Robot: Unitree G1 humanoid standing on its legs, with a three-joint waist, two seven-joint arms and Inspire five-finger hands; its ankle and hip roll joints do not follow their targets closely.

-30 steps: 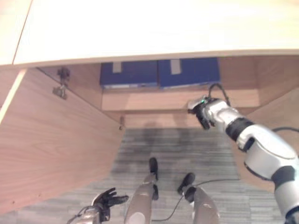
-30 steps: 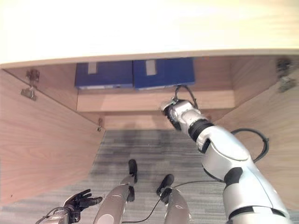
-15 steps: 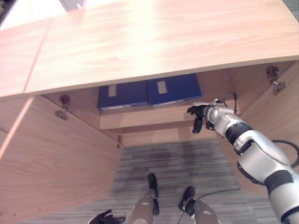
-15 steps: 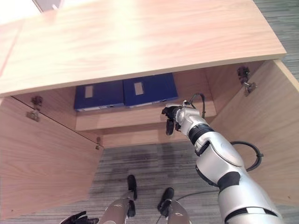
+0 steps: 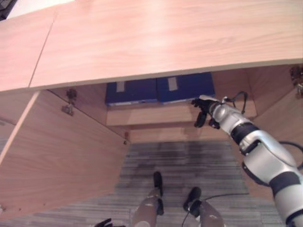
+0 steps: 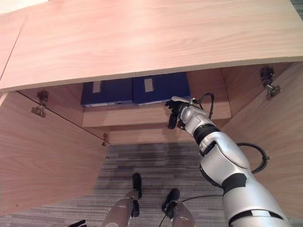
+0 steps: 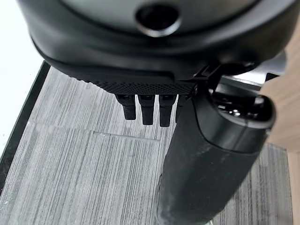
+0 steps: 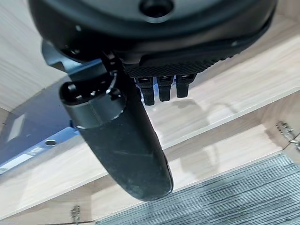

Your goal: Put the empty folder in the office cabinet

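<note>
Reaching into the open office cabinet, the right robot hand sits just above the front edge of the shelf. Its fingers are loosely curled and its thumb stands apart from them; nothing is held between them.

Two blue folders lie flat, side by side, on the shelf:
- The right-hand folder is just beyond and beside the right robot hand, apart from the fingertips. It carries a pale rectangular label on its upper face; no writing on it can be read.
- The left-hand folder lies farther from the right robot hand, touching the first along one edge. It carries a similar pale label, likewise unreadable.

In the right wrist view a blue folder lies on the shelf past the thumb, with a pale label and a round hole near its edge.

Both cabinet doors stand open: the left door is well apart from the right robot hand, the right door is near the right arm.

The left robot hand hangs over grey carpet, fingers relaxed, holding nothing.
</note>
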